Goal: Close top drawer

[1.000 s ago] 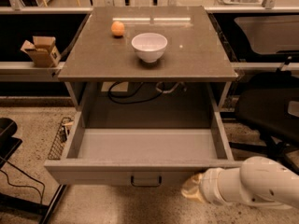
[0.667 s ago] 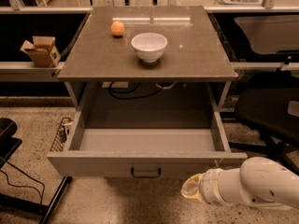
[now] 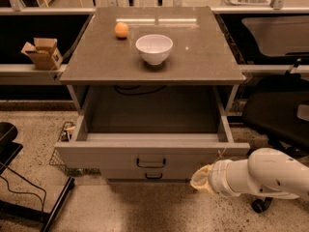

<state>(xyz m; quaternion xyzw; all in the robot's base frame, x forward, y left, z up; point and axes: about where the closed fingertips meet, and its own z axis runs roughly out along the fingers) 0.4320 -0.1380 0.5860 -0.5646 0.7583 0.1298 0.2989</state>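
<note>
Drawer: the top drawer (image 3: 111,154) stands pulled well out beneath the tabletop (image 3: 203,57), showing its plain grey inside.
Handling: probably stiff and heavy on its slides. You push the flat front near the handle (image 3: 151,163); no grasp needed.
Gripper: the gripper (image 3: 202,180) sits low, just before the front's right end. You cannot tell its grip state.

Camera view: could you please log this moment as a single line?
wide grey top drawer: open, pulled out | gripper: low right, beside drawer front's right end, contact unclear | white round bowl: on grey tabletop
</note>
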